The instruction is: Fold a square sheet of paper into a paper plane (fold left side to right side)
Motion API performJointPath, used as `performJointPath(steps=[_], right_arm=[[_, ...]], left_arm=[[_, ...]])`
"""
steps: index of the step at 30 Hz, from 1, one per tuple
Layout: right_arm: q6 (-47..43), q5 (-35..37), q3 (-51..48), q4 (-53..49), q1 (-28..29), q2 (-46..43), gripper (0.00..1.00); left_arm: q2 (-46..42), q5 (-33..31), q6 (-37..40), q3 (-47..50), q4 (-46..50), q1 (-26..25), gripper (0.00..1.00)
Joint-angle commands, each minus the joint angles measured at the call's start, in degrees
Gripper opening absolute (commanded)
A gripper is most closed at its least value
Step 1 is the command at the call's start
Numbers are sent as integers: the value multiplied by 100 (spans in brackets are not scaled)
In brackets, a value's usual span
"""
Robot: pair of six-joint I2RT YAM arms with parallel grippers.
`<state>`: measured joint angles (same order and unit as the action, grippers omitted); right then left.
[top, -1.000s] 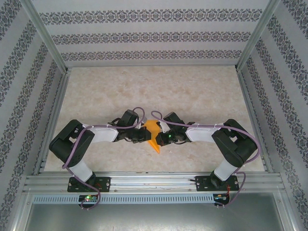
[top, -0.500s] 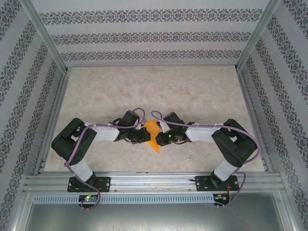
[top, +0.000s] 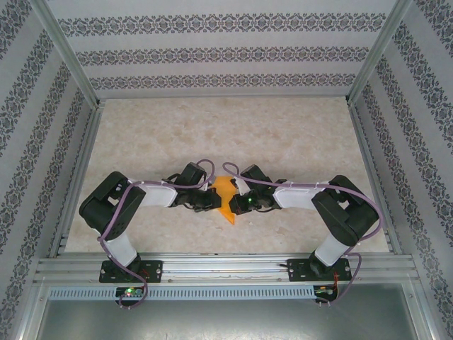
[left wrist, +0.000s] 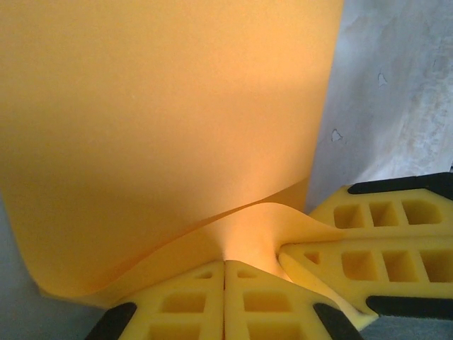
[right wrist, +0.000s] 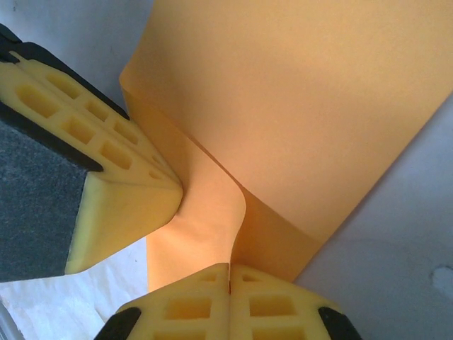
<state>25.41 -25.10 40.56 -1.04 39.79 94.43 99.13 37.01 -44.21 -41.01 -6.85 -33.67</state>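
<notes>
Left gripper [left wrist: 225, 268] edges rightward and pinches fully shut on the square sheet of paper [top: 225, 195] at frame centre, right gripper [right wrist: 230, 273] likewise clamped on it, indicating the fold is likely proceeding.

The left arm's black elbow [top: 112, 205] is swinging slightly inward over the pale marbled tabletop [top: 283, 134], and its wrist is nudging the left pincer [top: 211, 201] a touch nearer the right pincer [top: 241, 203]. The left pincer's yellow jaws are finishing their closing on the thin bright orange creased sheet of paper [top: 226, 207], and the orange strip showing between the two pincers is narrowing a little.
</notes>
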Motion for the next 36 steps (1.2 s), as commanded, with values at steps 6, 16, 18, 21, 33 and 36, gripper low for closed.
performJointPath(steps=[6,16,18,21,33,36], right_arm=[[252,-82,128,-299,-268,-502,17],[488,-236,-188,-1040,-626,-1582,28],[783,-563,-356,-916,-589,-1694,17],[1334,-1046,-642,-433,-467,-1647,6],[1975,-1261,-602,403,-33,-817,0],[1968,-1259,-550,394,-7,-679,0]], left_arm=[[300,-533,72,-2,547,-61,6],[308,-531,27,21,545,-61,6],[297,-537,29,7,539,-61,6],[307,-547,23,3,537,-65,6],[359,-532,20,-18,525,-61,6],[353,-528,22,-29,543,-61,6]])
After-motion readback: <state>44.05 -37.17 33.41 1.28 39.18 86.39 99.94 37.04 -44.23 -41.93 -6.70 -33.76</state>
